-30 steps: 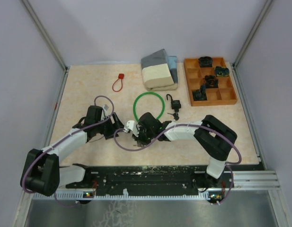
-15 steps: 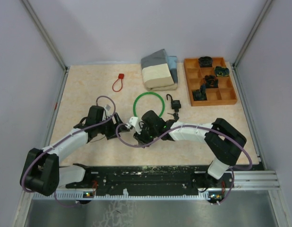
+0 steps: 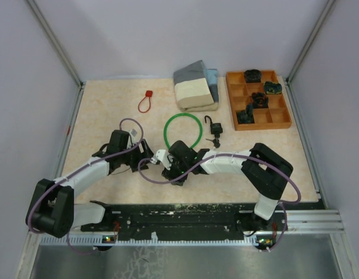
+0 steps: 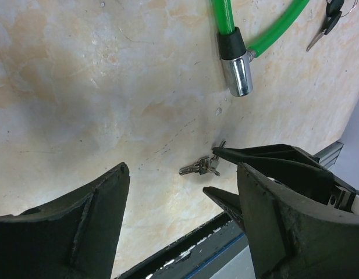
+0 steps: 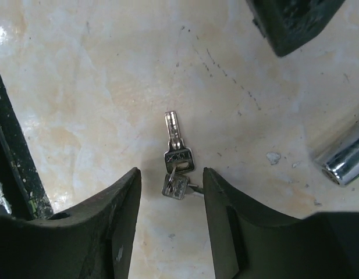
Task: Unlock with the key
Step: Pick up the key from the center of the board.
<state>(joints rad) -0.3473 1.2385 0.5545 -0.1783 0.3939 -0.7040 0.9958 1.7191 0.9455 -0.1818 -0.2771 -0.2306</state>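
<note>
Beige marbled bench, grey walls on three sides.

- Right hand: fingers partly spread and lowered over the bench, one on each side of the keys. Nothing is gripped or lifted.
- Left hand: fingers spread wide, holding nothing, low over the bench just left of the right hand and facing it.
- Keys: two small silver keys joined on a ring, lying flat on the bench between the right hand's fingers. They sit near the middle of the bench toward its near edge, close to the chrome end of the cable lock.
- Cable lock: green loop with a chrome end, lying flat at the bench's centre.
- Padlock: small and dark, just right of the green loop.
- Wooden tray: far right corner, with dark items in several compartments.
- Folded cloths: far edge, left of the tray.
- Red loop: far left area.
</note>
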